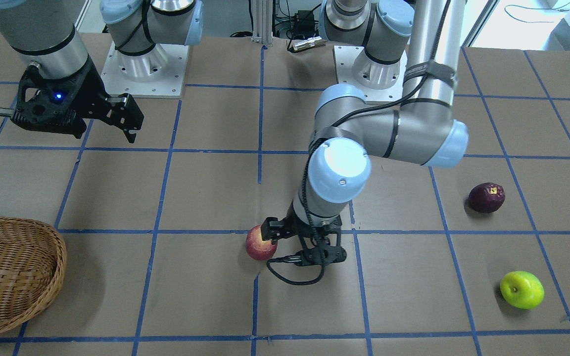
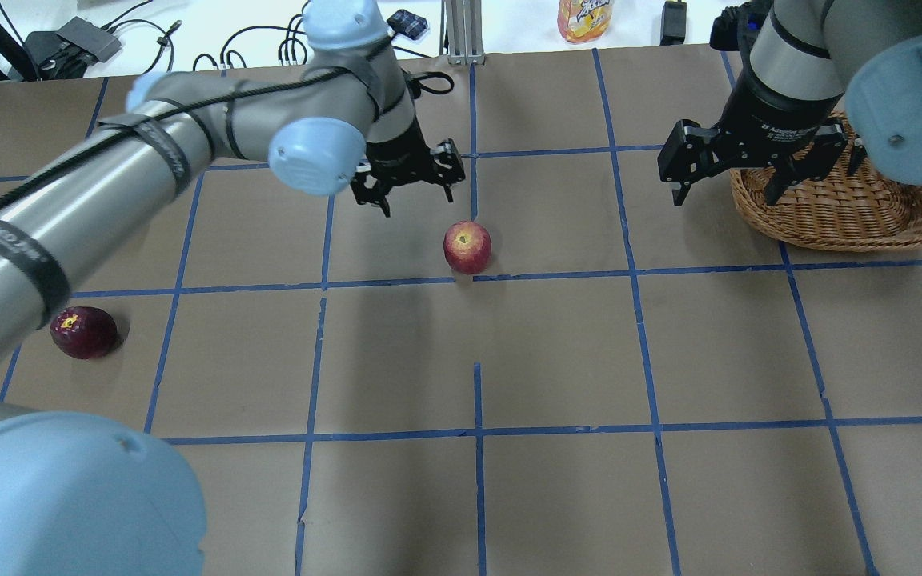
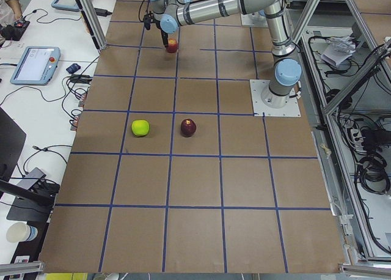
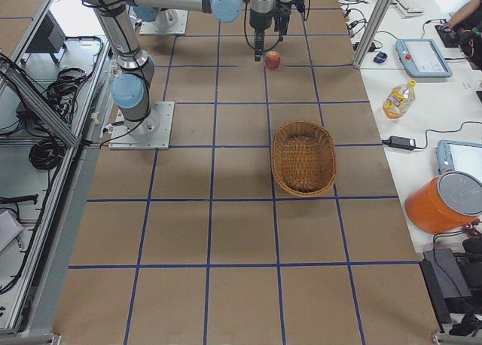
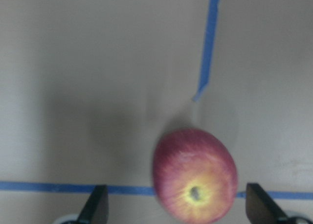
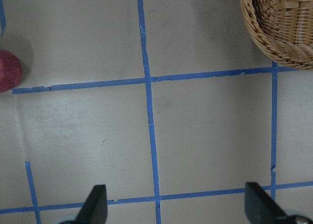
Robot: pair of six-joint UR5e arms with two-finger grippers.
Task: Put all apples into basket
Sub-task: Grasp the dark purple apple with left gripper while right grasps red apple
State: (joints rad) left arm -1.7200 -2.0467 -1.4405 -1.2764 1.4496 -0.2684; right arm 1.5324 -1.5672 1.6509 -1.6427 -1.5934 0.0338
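The red apple (image 1: pixel 260 243) rests on the brown table near its middle. My left gripper (image 1: pixel 297 242) is open just above it. In the left wrist view the apple (image 5: pixel 195 175) lies between the two fingertips (image 5: pixel 95 207), nearer the right one. The purple-maroon apple (image 1: pixel 486 197) and the yellow-green apple (image 1: pixel 521 289) lie on the table's left part, apart from both grippers. The wicker basket (image 2: pixel 845 216) stands on the right side and holds nothing. My right gripper (image 2: pixel 725 190) is open and empty, hovering beside the basket's edge.
Blue tape lines grid the table. The arm base plates (image 1: pixel 144 69) sit at the robot's edge. A drink bottle (image 2: pixel 585 18), cables and tablets lie on the white side table beyond the far edge. An orange bucket (image 4: pixel 444 202) stands off the table.
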